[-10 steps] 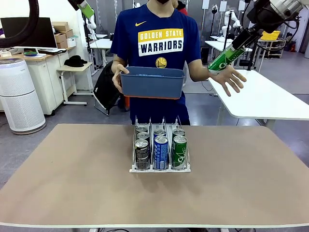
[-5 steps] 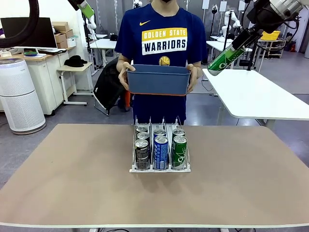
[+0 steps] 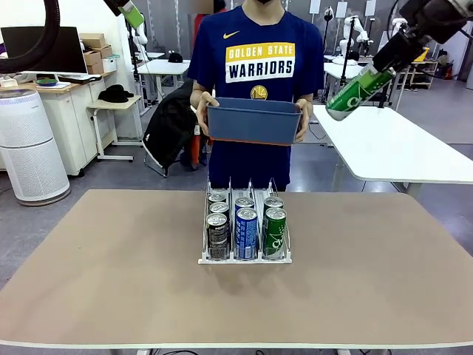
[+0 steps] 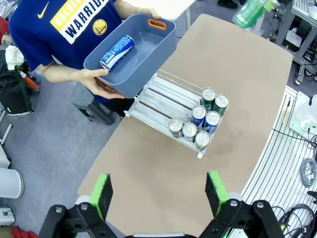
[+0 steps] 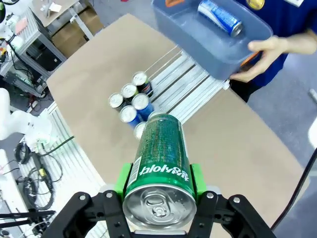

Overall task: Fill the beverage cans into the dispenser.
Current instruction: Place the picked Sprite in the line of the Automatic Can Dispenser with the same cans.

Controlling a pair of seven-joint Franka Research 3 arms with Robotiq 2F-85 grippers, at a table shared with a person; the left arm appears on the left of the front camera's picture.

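green can gripped aloft, seven cans racked, one in the tub

the fingers (image 5: 194, 174) of the right gripper (image 5: 158, 178) are clamped on a green can (image 5: 157, 148), one green pad on each side of its body near the silver top. the can's long axis runs along the fingers: the pull-tab end faces the wrist and the base points away. in the front view it hangs high at the right, tilted, base down and toward the left, well above the table (image 3: 111, 281) and apart from everything else. the left gripper (image 4: 159, 193) hangs high over the table with its pads spread wide and nothing between them.

the dispenser (image 3: 244, 259) sits in the middle of the table, its lanes running from the robot's side to the person's. seven cans (image 3: 246, 233) stand upright at its front end by the low lip, tops up: three black in the left lane, two blue in the middle, two green in the right.

beyond the far end, a person (image 3: 259, 59) holds a dark blue tub (image 3: 251, 126) in both hands (image 3: 205, 111). a blue can (image 4: 117, 52) lies on its side in it, long axis along the tub's length.
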